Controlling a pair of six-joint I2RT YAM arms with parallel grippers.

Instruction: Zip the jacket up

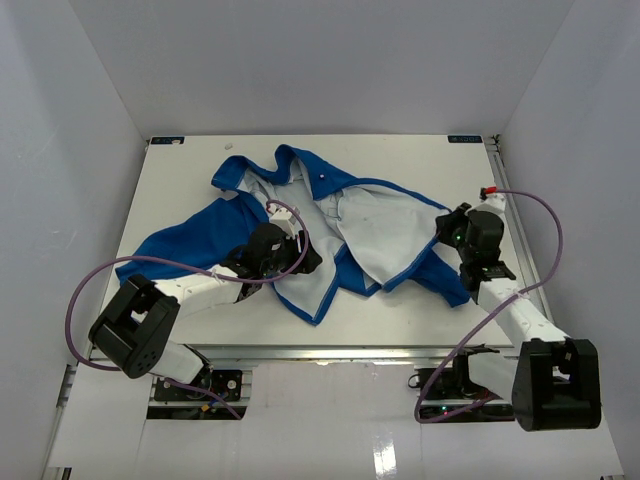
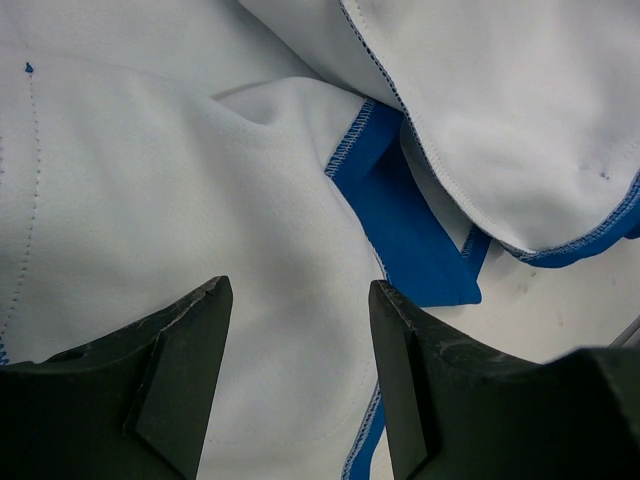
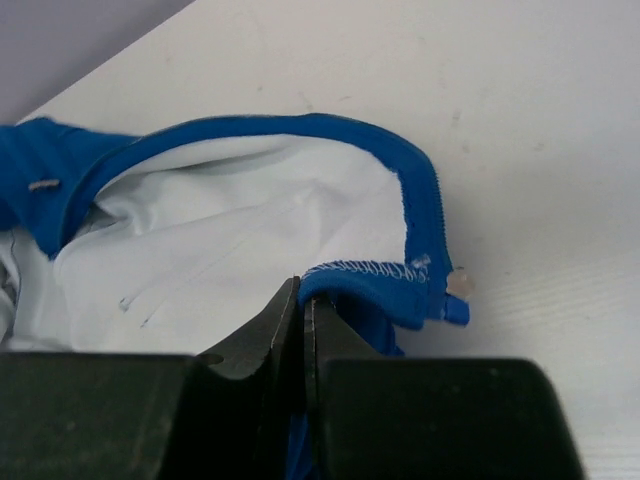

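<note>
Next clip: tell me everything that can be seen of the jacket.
The jacket is soft bright-blue fabric with a pale grey-white lining. It lies unzipped and crumpled on the white table, lining mostly upward, with one sleeve trailing toward the left arm. Its zipper edge curls round at the right-hand corner. The right gripper has its jaws shut on the hem there. The left gripper, jaws open, hangs over the lining; contact is unclear.
</note>
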